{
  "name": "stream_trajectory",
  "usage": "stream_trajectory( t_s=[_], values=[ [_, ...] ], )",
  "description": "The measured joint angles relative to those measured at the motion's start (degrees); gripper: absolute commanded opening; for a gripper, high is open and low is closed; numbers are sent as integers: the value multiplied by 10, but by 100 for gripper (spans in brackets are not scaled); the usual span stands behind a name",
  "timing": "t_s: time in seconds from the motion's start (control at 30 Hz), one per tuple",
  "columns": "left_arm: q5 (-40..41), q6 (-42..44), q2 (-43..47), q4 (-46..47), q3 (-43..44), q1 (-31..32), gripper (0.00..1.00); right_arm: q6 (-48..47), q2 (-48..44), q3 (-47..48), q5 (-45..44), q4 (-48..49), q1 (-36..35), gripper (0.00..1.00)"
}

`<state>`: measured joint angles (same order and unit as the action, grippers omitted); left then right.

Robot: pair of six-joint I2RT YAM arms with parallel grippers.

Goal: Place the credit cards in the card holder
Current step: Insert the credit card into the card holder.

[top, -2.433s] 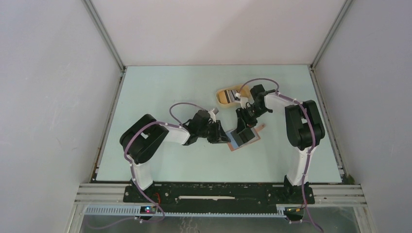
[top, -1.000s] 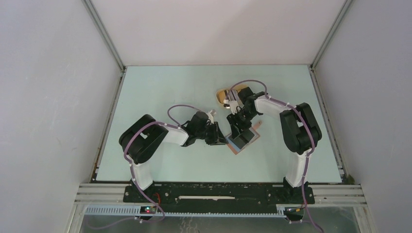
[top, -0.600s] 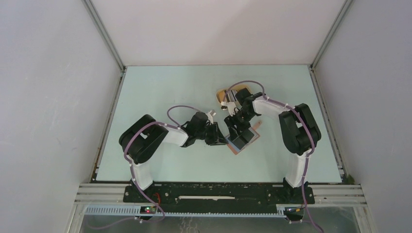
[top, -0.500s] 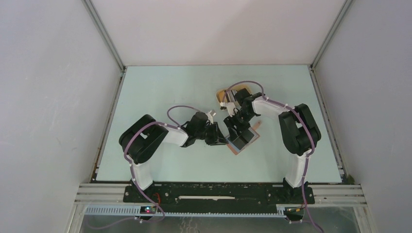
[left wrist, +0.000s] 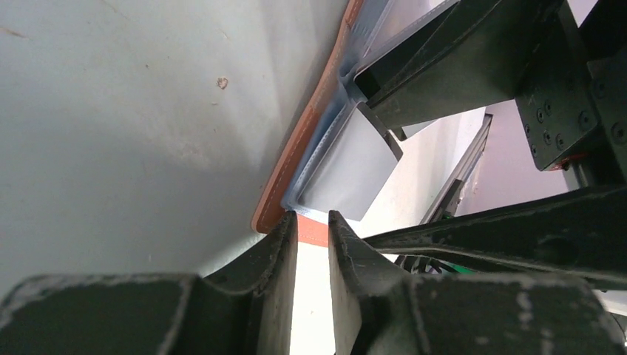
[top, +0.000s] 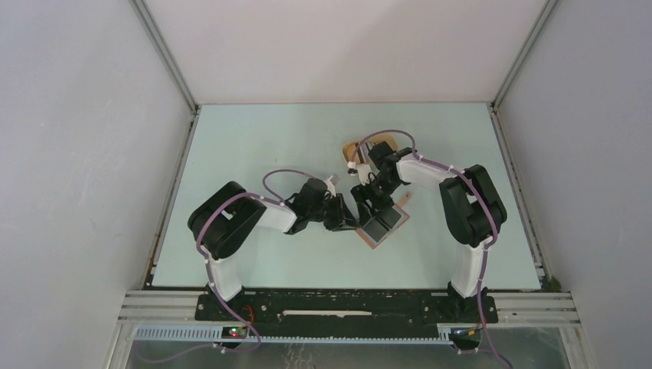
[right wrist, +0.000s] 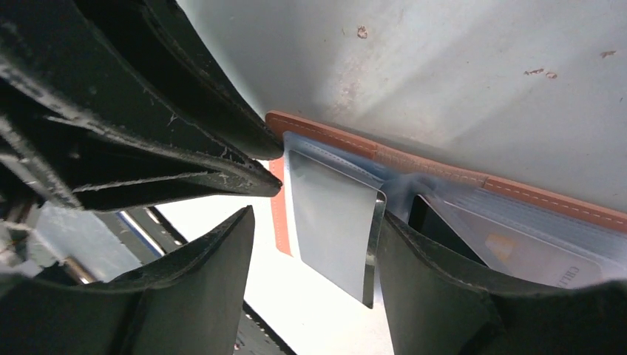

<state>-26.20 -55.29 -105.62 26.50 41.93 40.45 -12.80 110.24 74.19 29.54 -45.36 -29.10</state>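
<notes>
**Step in hand: seating a card in the card holder.**

1. Position. The card holder lies open near the middle of the tabletop, slightly toward the right edge. The yellow tray sits further toward the far edge and is partly hidden by the right arm.

2. Left gripper. The jaws are closed to a narrow gap, with the fingertips at the reddish-brown edge of the card holder, not clamping it.

3. Right gripper. The jaws stand apart on either side of the blue-grey card. One finger is at or very near the card's edge, and the other shows a clear gap, so the card is not gripped.

4. Card status. One end of the blue-grey card sits under the clear pocket at the end of the holder nearest the left gripper. The other end projects from the pocket. A second card lies in a neighbouring pocket.

**Next move, as judged.**

- Insertion looks begun but not complete, so the projecting end probably needs a push along the pocket's axis until it is seated.
- The left gripper should steady the holder throughout, or the holder may slide with the card.
- The push should be straight, since an angled one risks buckling the clear pocket.
- The top view does not show whether cards remain in the tray.
</notes>
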Motion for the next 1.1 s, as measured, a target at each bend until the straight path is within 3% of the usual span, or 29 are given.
stream_trajectory(
  t_s=[0.3,0.83,1.1],
  values=[
    [6,-2,18,18,-14,-3,31,16,0,0,82,0,53,74],
    [17,-2,51,29,-36,-5,31,12,0,0,80,0,44,66],
    [17,-3,51,40,-40,-5,32,10,0,0,104,-2,43,66]
  ],
)
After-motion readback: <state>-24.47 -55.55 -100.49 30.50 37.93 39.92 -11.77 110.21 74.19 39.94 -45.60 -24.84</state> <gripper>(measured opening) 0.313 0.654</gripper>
